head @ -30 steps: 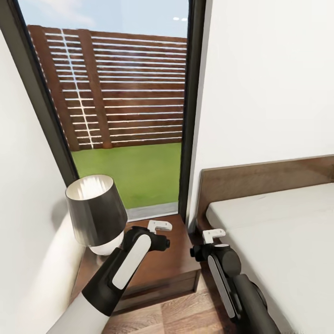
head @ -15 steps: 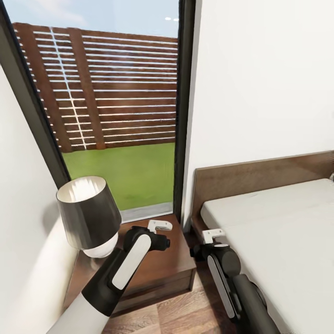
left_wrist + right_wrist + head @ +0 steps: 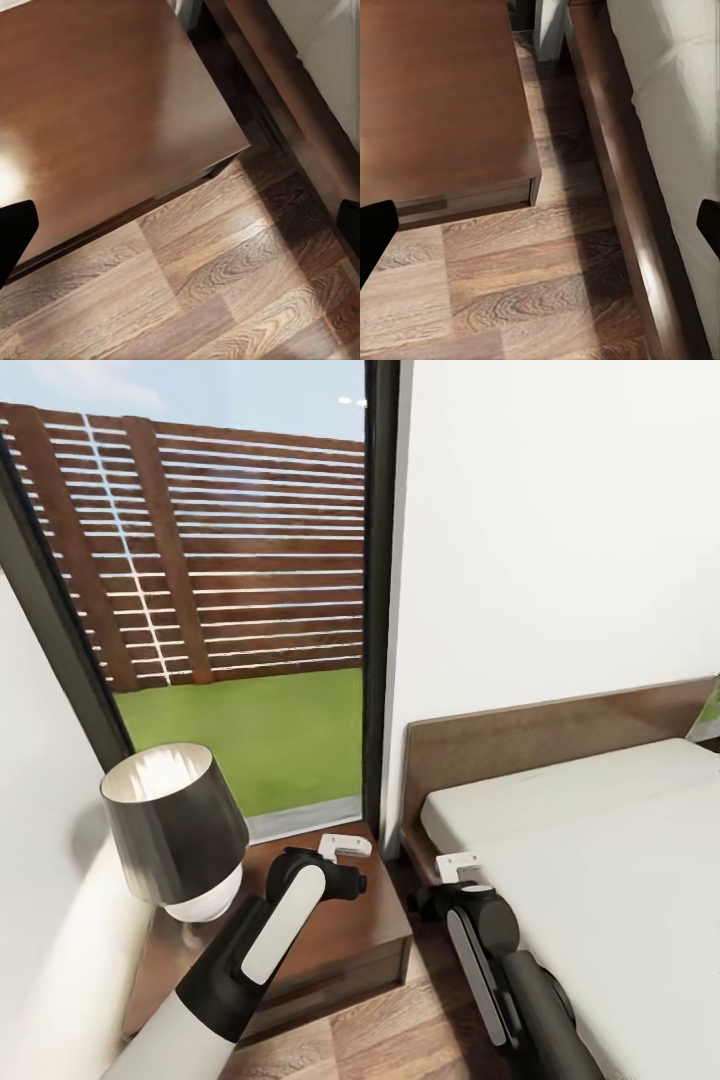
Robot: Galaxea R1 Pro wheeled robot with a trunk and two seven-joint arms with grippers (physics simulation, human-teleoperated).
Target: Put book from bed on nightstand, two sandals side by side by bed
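Ideally, both spread, empty hands, left (image 3: 345, 847) and right (image 3: 461, 866), should turn right along the bed (image 3: 600, 860) to seek the book.

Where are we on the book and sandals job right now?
Nothing looks done yet. The nightstand top is bare wood apart from the lamp, so no book is there. Both the left gripper and right gripper are open and empty, over the floor between nightstand and bed. Left: find and move the book, then pair the sandals beside the bed.
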